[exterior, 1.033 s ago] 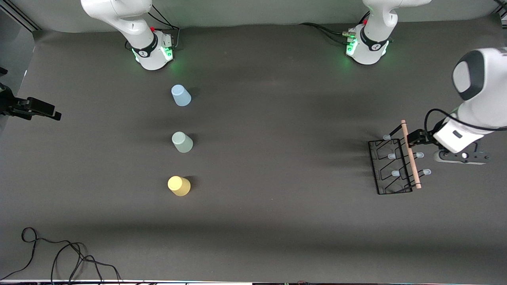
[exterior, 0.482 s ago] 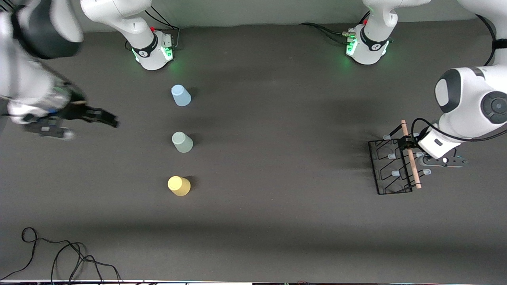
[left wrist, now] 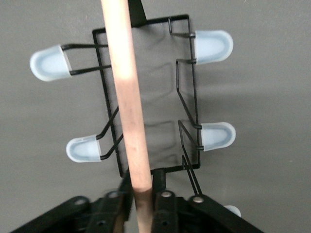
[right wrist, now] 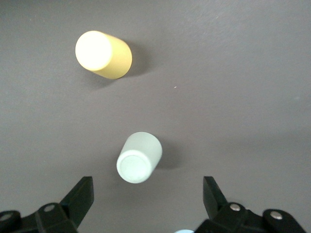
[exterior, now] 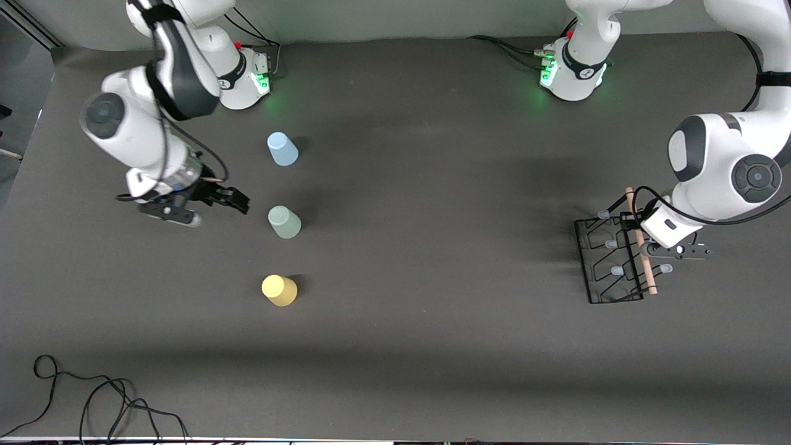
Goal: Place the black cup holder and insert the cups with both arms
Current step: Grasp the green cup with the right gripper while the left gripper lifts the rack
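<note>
left gripper (left wrist: 141,201) clamps wooden handle (left wrist: 127,97) to carry black cup holder (exterior: 609,259) | right gripper (exterior: 238,201) spread wide, green cup (exterior: 284,222) at its 3 o'clock, likely next grasp

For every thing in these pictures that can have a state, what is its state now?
black cup holder: standing on the table, no cups on it
left gripper: shut on the holder's wooden handle
right gripper: open, beside the green cup
blue cup: upside down
green cup: upside down
yellow cup: upside down
</note>
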{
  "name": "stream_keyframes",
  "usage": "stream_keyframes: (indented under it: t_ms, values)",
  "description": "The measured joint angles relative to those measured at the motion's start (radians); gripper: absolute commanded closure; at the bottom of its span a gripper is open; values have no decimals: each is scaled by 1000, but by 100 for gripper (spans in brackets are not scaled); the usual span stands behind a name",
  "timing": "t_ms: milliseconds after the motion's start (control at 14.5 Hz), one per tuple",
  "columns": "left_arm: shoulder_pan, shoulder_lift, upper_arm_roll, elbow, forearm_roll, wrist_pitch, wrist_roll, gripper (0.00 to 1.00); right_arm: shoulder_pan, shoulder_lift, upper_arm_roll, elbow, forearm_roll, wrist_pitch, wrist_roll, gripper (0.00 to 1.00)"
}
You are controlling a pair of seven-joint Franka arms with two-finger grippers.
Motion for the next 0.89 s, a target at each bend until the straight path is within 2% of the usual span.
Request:
stream_keyframes:
  t_ms: [207,551,895]
  values:
    - [0,-5,-3,23,1,4,1,100,53,78,1,-28,0,126,55,0]
    - [-40,-27,-12,117,-1,-20,-64,100,89,210,1,-47,5,272,81,0]
    - [-215,-38,-27,164,-1,-26,-346,100,104,285,1,-81,14,383,85,0]
